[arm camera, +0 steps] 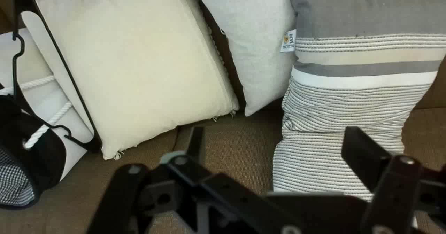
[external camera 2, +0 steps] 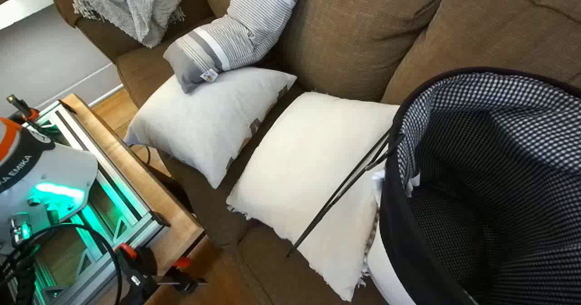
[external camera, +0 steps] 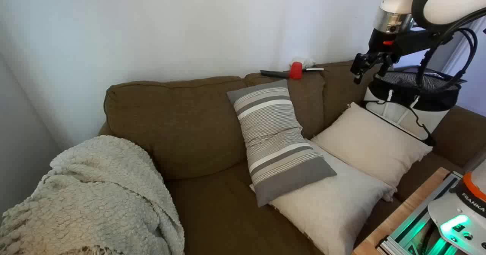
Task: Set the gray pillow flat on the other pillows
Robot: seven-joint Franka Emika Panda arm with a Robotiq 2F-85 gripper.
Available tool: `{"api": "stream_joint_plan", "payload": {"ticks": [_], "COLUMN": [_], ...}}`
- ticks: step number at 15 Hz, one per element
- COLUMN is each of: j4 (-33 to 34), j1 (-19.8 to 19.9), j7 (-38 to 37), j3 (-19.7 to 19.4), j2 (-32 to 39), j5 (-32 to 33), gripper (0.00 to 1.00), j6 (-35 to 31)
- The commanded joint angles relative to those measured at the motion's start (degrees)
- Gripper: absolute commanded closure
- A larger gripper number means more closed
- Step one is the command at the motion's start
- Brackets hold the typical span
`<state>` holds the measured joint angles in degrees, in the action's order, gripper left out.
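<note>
The gray pillow (external camera: 271, 122) is striped and bent at its middle. Its lower end rests on a cream pillow (external camera: 330, 202), and its upper end leans against the sofa back. It also shows in an exterior view (external camera 2: 247, 37) and the wrist view (arm camera: 355, 101). A second cream pillow (external camera: 374, 141) lies beside the first; both cream pillows also show in the wrist view (arm camera: 139, 60) (arm camera: 258, 28). My gripper (external camera: 370, 76) is open and empty, high above the sofa near the hamper. In the wrist view, the gripper (arm camera: 275, 134) has its fingers spread, one overlapping the gray pillow in the picture.
A hamper (external camera 2: 408, 241) with a dark checked lining stands on the sofa beside the second cream pillow. A black hanger (arm camera: 93, 144) hangs on the hamper. A knitted blanket (external camera: 106, 194) covers the far sofa arm. A black-and-red object (external camera: 295, 70) lies on the sofa back (external camera: 178, 126).
</note>
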<state>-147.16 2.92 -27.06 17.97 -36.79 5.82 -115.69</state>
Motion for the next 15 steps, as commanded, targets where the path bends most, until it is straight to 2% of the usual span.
{"api": "stream_joint_plan", "payload": {"ticks": [1,6,7,10,11,13,15], "j4": [0.1,0.1,0.6,2.5,3.5,8.0,15.4], "j1": [-1.3,-1.3,-1.2,2.1,2.3,1.3,2.4], "j7": [-0.7,-0.7,-2.1,-6.5,-3.9,8.0,16.1], "j3": [-1.1,-1.1,-1.0,-3.5,-6.1,-12.1,-15.3], "j2": [0.3,0.4,1.5,3.1,4.5,9.6,15.1], "j5": [0.8,0.8,-0.2,-0.6,-0.8,-1.8,0.6], "gripper": [0.00,0.00,0.00,0.00,0.00,0.00,0.00], "j6": [0.2,0.2,-1.7,-5.5,-7.2,-6.6,-0.4]}}
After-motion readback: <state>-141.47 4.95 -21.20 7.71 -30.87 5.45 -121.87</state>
